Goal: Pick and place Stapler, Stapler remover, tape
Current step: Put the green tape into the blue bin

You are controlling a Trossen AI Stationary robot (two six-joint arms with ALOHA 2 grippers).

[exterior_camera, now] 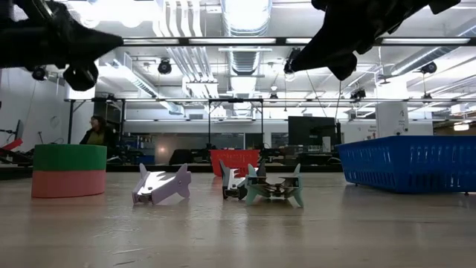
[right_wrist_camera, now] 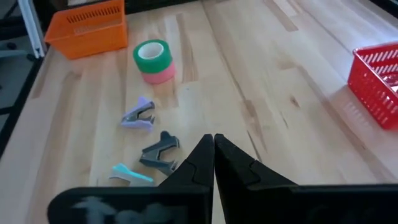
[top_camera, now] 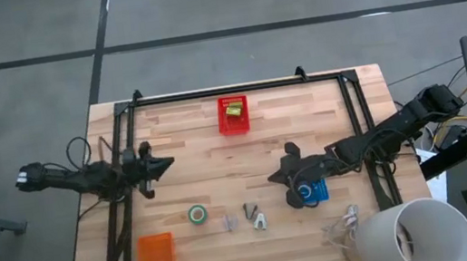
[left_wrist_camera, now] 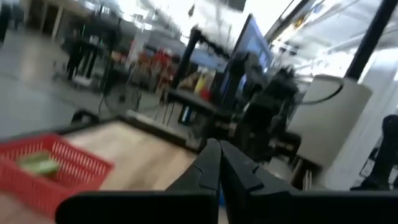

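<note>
The right tool [top_camera: 273, 178] hangs above the pale wooden surface [top_camera: 194, 177] beside the blue mesh basket [top_camera: 312, 192], its fingers [right_wrist_camera: 200, 160] pressed together with nothing between them. The left tool [top_camera: 168, 165] moves over the surface's left part, closed and empty as well. The small oblong yellow-green stapler [top_camera: 234, 109] lies inside the red mesh basket [top_camera: 234, 127] at the far middle edge, its long axis running roughly left to right. The two tape rolls are stacked, green tape roll [right_wrist_camera: 151, 53] on the red-pink tape roll [right_wrist_camera: 159, 75], near the orange basket [right_wrist_camera: 87, 26]. Three staple removers lie close together: lilac [right_wrist_camera: 139, 115], dark grey [right_wrist_camera: 160, 152] and teal [right_wrist_camera: 129, 175].
</note>
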